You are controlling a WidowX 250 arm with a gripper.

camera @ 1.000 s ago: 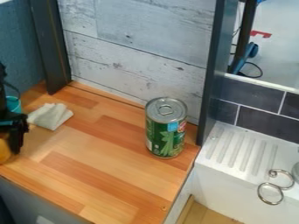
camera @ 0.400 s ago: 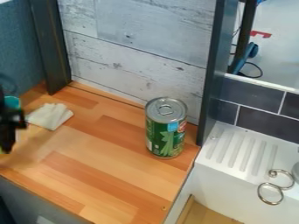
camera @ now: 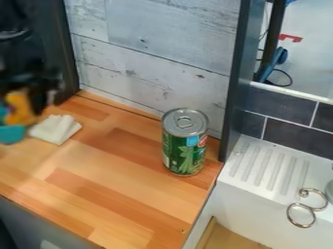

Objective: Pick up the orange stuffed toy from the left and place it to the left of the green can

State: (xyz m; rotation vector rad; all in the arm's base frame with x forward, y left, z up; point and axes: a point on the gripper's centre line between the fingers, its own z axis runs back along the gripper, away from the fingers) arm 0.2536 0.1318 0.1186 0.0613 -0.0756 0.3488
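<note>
At the far left a teal item (camera: 11, 134) lies on the tabletop (camera: 123, 194), with a yellow-orange object (camera: 21, 108) just above it in view, right by the black tool (camera: 42, 97) (blurred, so I can't tell how open it is or whether it grips anything). Next comes a crumpled white cloth (camera: 57, 129), then an upright green can (camera: 185, 146) near the right edge.

The black robot arm (camera: 23, 46) comes in at the upper left, partly cut off by the view's edge. Its black gripper (camera: 38, 97) hangs below it, near the left edge, too blurred to tell its exact pose.
</note>
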